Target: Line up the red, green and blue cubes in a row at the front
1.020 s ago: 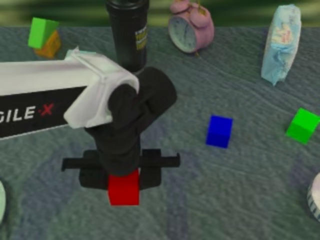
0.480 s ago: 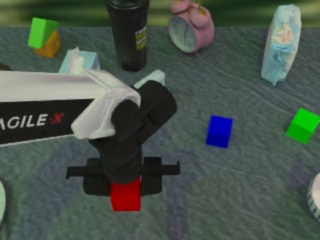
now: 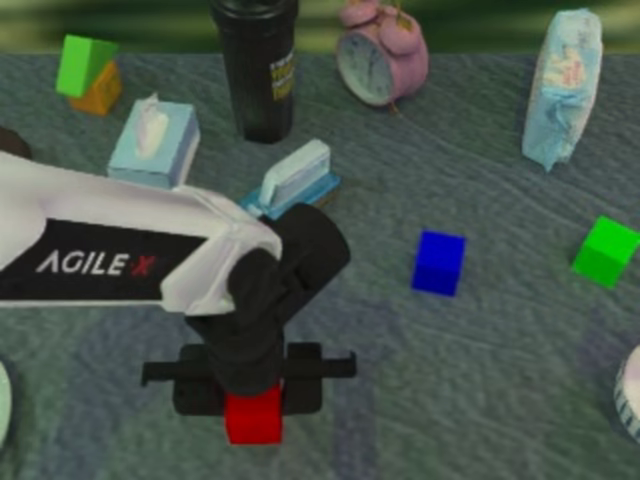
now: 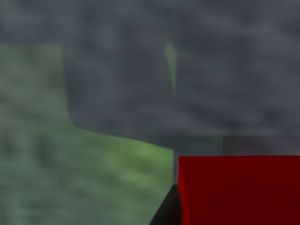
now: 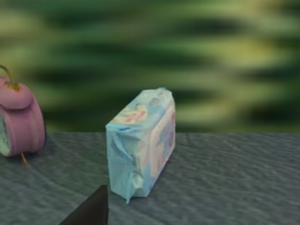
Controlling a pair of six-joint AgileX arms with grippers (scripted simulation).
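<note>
- The table (image 3: 500, 400), grey and mottled, is filling nearly the whole top view.
- The left arm (image 3: 110, 260) is reaching in from the left edge toward the lower centre of the frame.
- The left gripper (image 3: 252, 400) is sitting at lower centre-left, its fingers closed against the sides of the red cube (image 3: 252, 415), which is showing just below the black wrist; the left wrist view is showing that cube (image 4: 239, 190) at its lower right.
- The wipes pack (image 3: 562, 85) is standing at upper right, and the black bottle (image 3: 256, 65) at upper centre.
- The pink alarm clock (image 3: 380, 55) is standing between those two.
- The tissue box (image 3: 155, 140) is sitting at upper left.
- The blue cube (image 3: 439, 262) is resting right of centre, well apart from the red one.
- The green cube (image 3: 605, 251) is lying near the right edge.
- The right gripper: I cannot tell its state, with only a dark tip in its wrist view.
</note>
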